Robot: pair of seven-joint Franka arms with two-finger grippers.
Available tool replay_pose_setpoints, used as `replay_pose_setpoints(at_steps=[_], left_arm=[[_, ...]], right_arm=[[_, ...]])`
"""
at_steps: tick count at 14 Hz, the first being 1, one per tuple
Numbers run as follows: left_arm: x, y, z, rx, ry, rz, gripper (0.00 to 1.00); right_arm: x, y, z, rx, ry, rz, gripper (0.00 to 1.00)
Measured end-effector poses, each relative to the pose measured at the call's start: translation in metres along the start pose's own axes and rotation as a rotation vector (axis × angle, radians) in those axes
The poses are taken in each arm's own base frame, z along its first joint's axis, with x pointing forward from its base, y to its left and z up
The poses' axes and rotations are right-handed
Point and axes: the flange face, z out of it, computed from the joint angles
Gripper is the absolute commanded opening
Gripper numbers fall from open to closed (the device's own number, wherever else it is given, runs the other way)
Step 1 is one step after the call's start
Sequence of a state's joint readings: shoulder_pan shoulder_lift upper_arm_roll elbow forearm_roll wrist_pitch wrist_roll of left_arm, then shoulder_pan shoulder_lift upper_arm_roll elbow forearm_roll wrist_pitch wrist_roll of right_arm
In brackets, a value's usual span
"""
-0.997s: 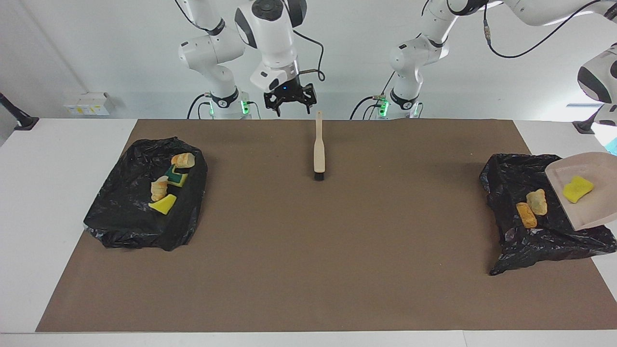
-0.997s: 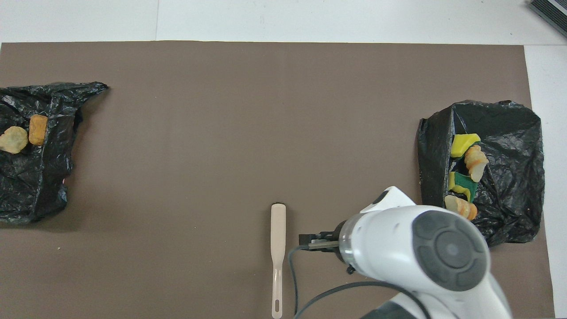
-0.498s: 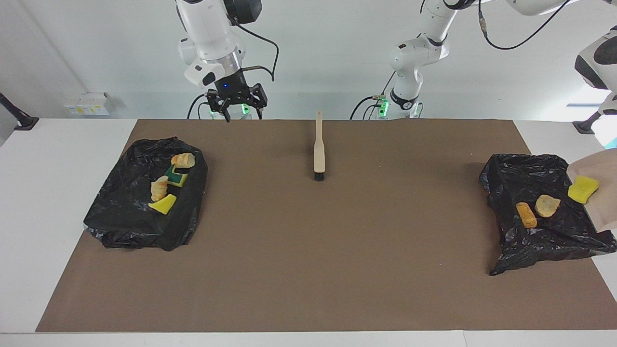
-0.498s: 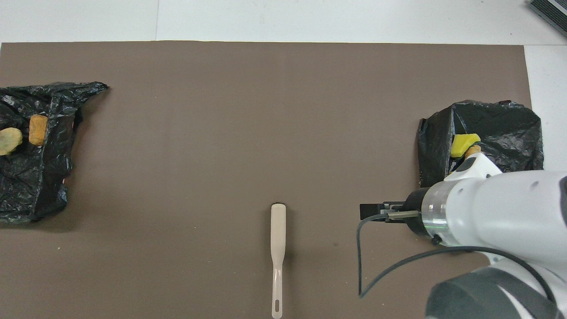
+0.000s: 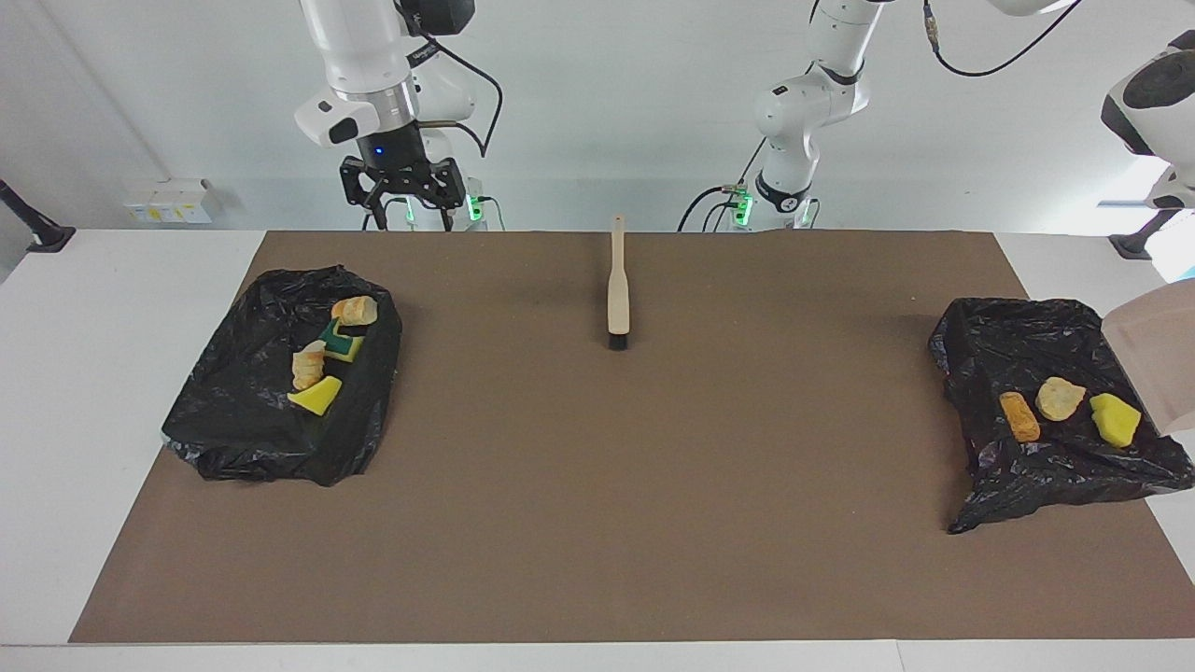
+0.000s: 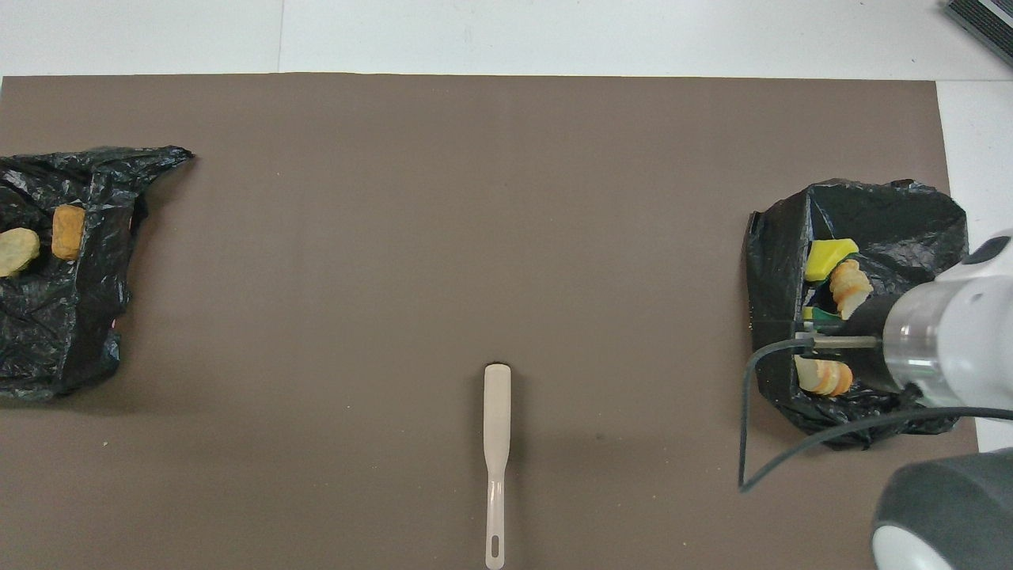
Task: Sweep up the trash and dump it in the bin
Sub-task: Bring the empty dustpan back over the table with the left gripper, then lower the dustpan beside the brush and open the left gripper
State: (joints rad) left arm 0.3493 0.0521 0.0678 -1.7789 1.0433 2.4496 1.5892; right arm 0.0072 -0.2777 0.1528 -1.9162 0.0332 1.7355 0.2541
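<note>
The trash lies in two black bag-lined bins. The bin [image 5: 252, 411] at the right arm's end holds several pieces: bread lumps [image 5: 355, 310] and yellow sponge chunks [image 5: 315, 397]; they also show in the overhead view [image 6: 827, 257]. The bin [image 5: 1008, 327] at the left arm's end holds an orange piece [image 5: 1019, 416], a tan piece [image 5: 1061, 399] and a yellow sponge [image 5: 1116, 419]. The beige dustpan [image 5: 1158, 359] hangs tilted over that bin's outer edge; the left gripper is out of frame. My right gripper [image 5: 401, 191] is open and empty, up over the mat's robot-side edge near the first bin.
A beige brush [image 5: 618, 285] lies on the brown mat [image 5: 653, 485] midway between the bins, handle toward the robots; it also shows in the overhead view [image 6: 496, 443]. In that view the right arm's wrist [image 6: 942, 348] covers part of the bin [image 6: 886, 214].
The dustpan tipped up and the yellow sponge slid off it into the bin at the left arm's end. My right gripper swung from over the brush handle toward the right arm's end.
</note>
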Motion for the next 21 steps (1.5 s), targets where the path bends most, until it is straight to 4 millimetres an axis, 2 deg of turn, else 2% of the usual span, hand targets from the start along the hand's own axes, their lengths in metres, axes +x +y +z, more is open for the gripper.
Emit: replay_pose_setpoints(at_steps=[3,9,12,15,19,21], left_arm=[[0.02,-0.016,-0.019,-0.091,0.028,-0.004,0.0],[0.081,-0.057,-0.091,-0.225,0.18,0.003,0.0],[0.116,-0.07,-0.124,-0.272,0.233,-0.012,0.0],[0.157,-0.081,-0.172,-0.324,0.282,-0.066,0.0],[0.214,-0.083,-0.23,-0.431,0.36,-0.218,0.0],[0.248,-0.083,-0.264,-0.489,0.42,-0.325,0.0]], right_arm=[[0.011,0.016,-0.015,0.005,0.021,0.028,1.0],[0.023,0.041,-0.017,0.006,-0.001,0.077,1.0],[0.026,0.042,-0.015,0.007,-0.004,0.08,1.0],[0.028,0.045,-0.015,0.008,-0.004,0.046,1.0],[0.042,0.074,-0.027,0.022,0.005,0.026,1.0],[0.056,0.088,-0.029,0.03,-0.011,0.048,1.0]])
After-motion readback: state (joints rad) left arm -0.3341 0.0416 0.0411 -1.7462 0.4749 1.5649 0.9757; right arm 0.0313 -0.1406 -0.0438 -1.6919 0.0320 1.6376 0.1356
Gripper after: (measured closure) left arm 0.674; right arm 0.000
